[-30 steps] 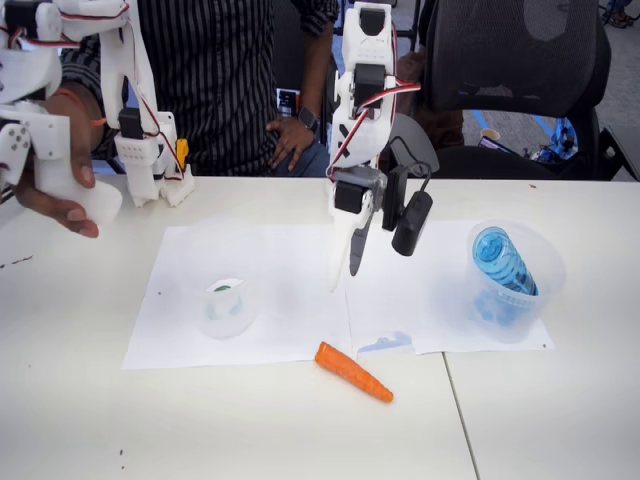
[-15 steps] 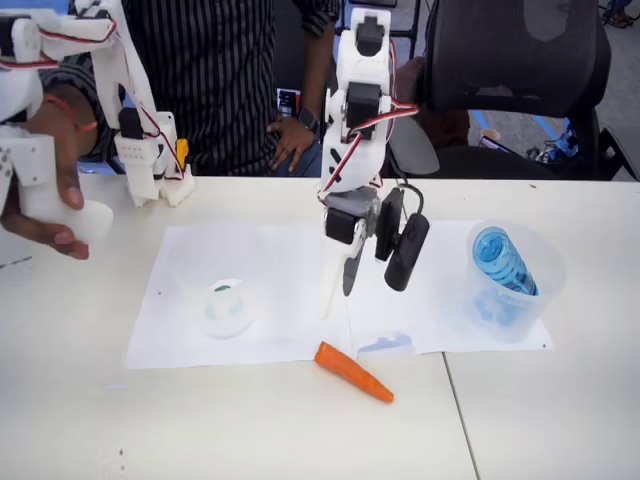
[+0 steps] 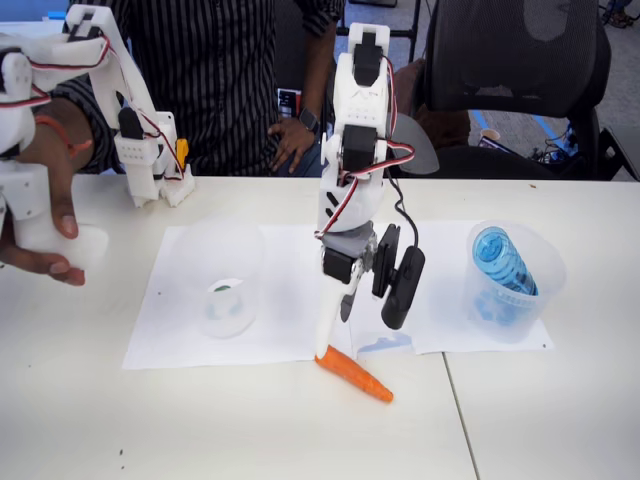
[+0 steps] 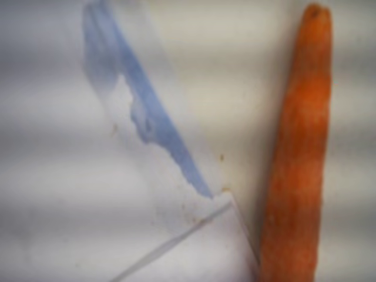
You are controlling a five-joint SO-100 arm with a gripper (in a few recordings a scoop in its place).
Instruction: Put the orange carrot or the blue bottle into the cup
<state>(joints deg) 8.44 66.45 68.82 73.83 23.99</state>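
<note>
White table (image 3: pixel 540 420) is carrying paper sheets (image 3: pixel 180 330), where the gripper (image 3: pixel 335 335) is hanging with jaws parted, one fingertip touching the orange carrot (image 3: pixel 355 373), nothing held, no writing readable.

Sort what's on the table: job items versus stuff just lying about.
Job items: orange carrot, blue bottle, cup with the green mark, pincer.
Lying about: second clear cup holding the bottle, white paper sheets, blue smear on the paper.
</note>
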